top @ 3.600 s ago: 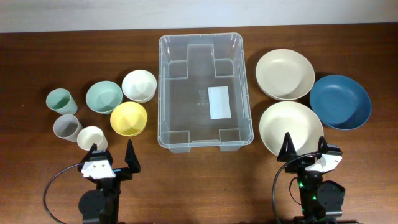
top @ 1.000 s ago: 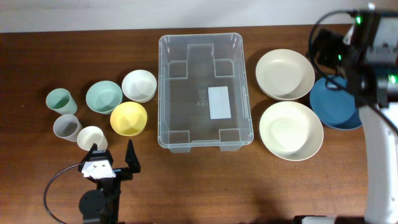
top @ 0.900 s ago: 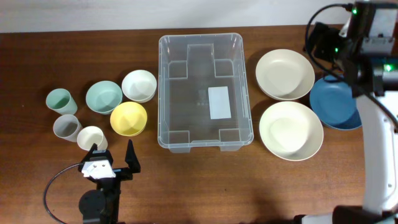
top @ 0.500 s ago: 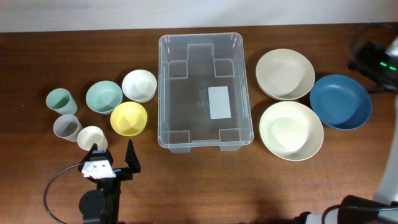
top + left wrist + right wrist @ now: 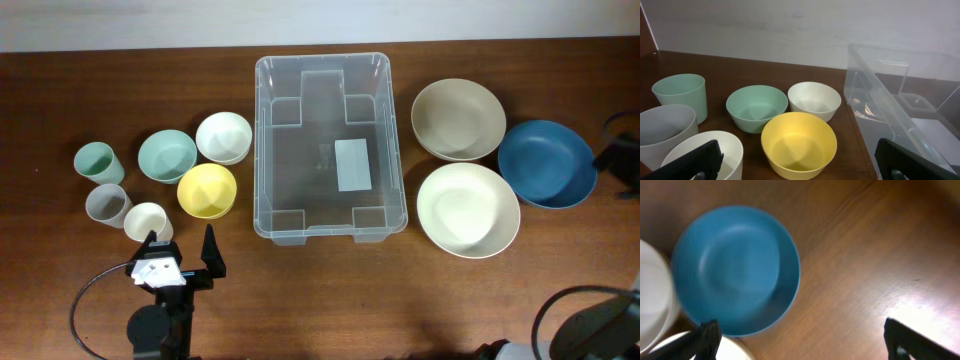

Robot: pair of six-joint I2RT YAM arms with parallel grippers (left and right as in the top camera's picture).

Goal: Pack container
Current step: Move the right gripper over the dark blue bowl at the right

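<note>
The clear plastic container [image 5: 322,190] stands empty in the middle of the table, with a white label on its base; its near wall also shows in the left wrist view [image 5: 890,107]. My left gripper [image 5: 180,247] is open and empty at the front left, just in front of a yellow bowl [image 5: 798,142] and a cream cup [image 5: 705,152]. My right gripper [image 5: 802,345] is open and empty, high above the table just right of a blue plate [image 5: 735,267]. In the overhead view only dark parts of the right arm [image 5: 620,160] show at the right edge.
Left of the container are a green cup [image 5: 97,160], a grey cup [image 5: 107,204], a cream cup [image 5: 148,221], a green bowl [image 5: 167,155], a white bowl [image 5: 223,137] and the yellow bowl [image 5: 207,190]. To its right are a beige plate [image 5: 458,118], a cream plate [image 5: 467,208] and the blue plate [image 5: 546,163].
My right arm has left its rest at the front right, swung up past the back right and gone mostly out of the overhead view. The left arm and all dishes are unmoved.
</note>
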